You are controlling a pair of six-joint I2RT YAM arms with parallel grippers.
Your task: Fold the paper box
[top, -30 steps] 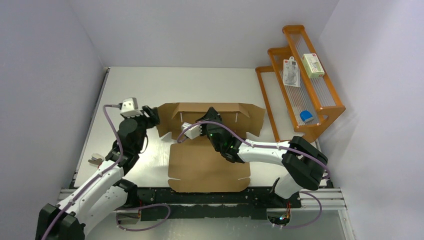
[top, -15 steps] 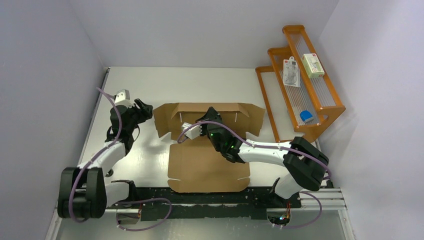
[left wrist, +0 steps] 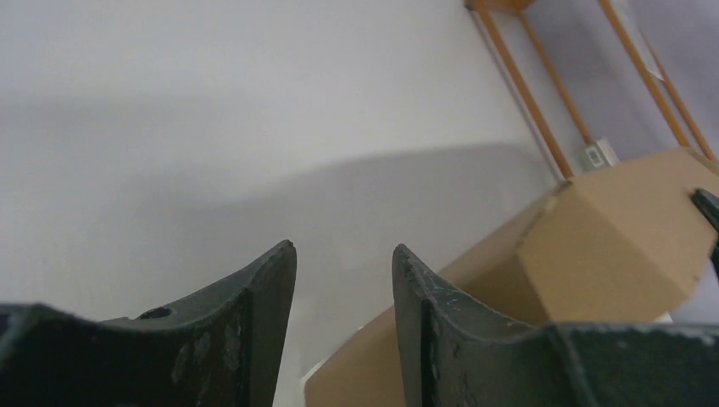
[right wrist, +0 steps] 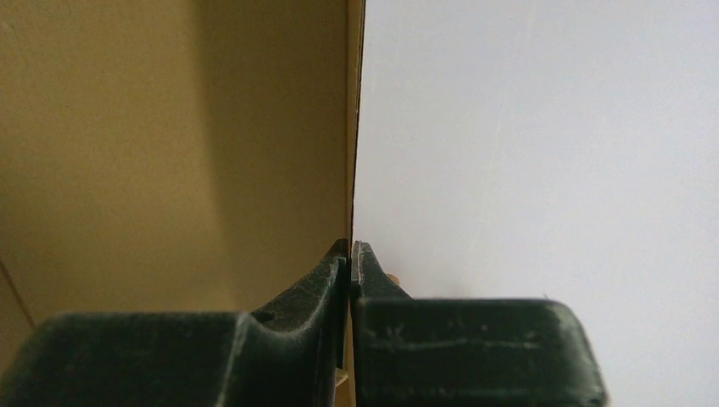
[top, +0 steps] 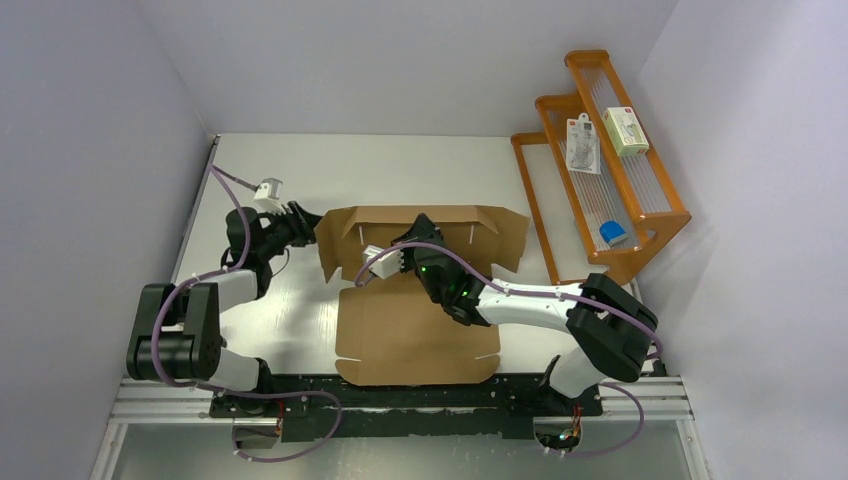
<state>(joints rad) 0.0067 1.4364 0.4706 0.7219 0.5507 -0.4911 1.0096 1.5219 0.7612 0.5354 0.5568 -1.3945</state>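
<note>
The paper box (top: 415,330) lies in the middle of the table (top: 400,160), between my two arms, and it is only partly formed. Its far wall stands up, with an angled side flap at its left and right ends. The wide near panel lies flat on the table, its near edge close to my bases.

My right gripper (right wrist: 350,250) is clamped on the top edge of that far wall near its middle, jaws pressed together with the thin cardboard between them. My left gripper (left wrist: 343,250) is empty, fingers spread apart, low over the table just beside the left side flap and pointing at it. From the top view I cannot tell whether a fingertip touches the cardboard. The wrist view shows the flap off to the right of the gap, not inside it.

I judge the task to be early: one wall is up and nothing is locked. What is left, as I see it, is to turn both side flaps in, raise the other walls, tuck the tabs into their slots and close the near panel over. The orange rack (top: 610,170) on the right stands well apart.
</note>
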